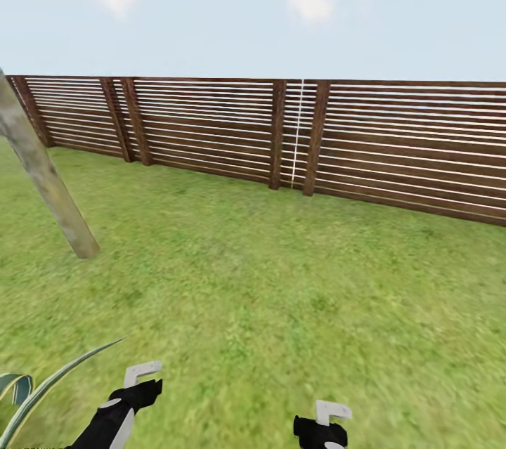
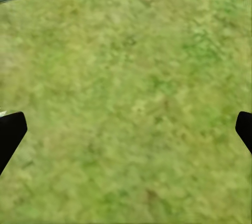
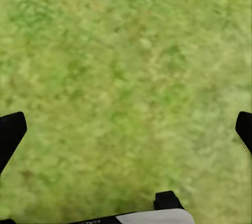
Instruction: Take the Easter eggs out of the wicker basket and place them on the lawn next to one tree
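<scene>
The tree (image 1: 42, 168) is standing at the far left of your head view, its pale trunk leaning up out of the lawn (image 1: 281, 280), with the brown slatted fence (image 1: 393, 147) running across behind it. You are looking over open grass, and no eggs or basket are showing here, so how far the task has got is something you cannot judge from this spot; no egg is lying by the trunk's foot as far as you can see. Your left end effector (image 1: 144, 375) is hanging low at the near left, beside a long green leaf (image 1: 56, 382), and your right end effector (image 1: 330, 417) is sitting at the near right. In both wrist views the fingers (image 2: 10, 132) (image 3: 10, 132) are standing wide apart over bare grass, holding nothing. You are probably travelling, so finding the basket looks like the next job.
</scene>
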### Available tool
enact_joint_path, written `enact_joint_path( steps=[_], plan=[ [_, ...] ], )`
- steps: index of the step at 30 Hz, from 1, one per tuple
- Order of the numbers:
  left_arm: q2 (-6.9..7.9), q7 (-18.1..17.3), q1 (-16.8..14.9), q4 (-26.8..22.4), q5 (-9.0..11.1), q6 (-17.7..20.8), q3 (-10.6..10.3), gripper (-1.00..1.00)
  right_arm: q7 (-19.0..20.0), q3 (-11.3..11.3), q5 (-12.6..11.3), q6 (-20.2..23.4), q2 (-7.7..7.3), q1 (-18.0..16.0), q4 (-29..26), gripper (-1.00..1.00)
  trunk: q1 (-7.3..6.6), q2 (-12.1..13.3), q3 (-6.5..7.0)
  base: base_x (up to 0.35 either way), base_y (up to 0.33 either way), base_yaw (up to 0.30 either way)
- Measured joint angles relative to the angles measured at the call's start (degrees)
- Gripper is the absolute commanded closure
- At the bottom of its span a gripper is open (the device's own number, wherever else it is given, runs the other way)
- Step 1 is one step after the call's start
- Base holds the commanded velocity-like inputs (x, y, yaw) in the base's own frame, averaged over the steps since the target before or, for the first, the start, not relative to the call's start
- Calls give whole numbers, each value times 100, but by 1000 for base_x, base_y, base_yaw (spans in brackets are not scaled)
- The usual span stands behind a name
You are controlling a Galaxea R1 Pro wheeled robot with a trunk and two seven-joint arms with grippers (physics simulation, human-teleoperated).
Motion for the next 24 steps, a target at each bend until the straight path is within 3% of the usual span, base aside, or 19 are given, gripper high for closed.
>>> enact_joint_path(
  steps=[11,24],
  plan=[
    [2,4,0,0,0,0,0,-100,-1,-3,0,0,0,0,0,-100,0,0,0,285,-213,267],
    [-2,8,-1,2,0,-1,-1,-100,-4,-7,0,1,0,1,-2,-100,0,1,0,282,-219,20]
  ],
)
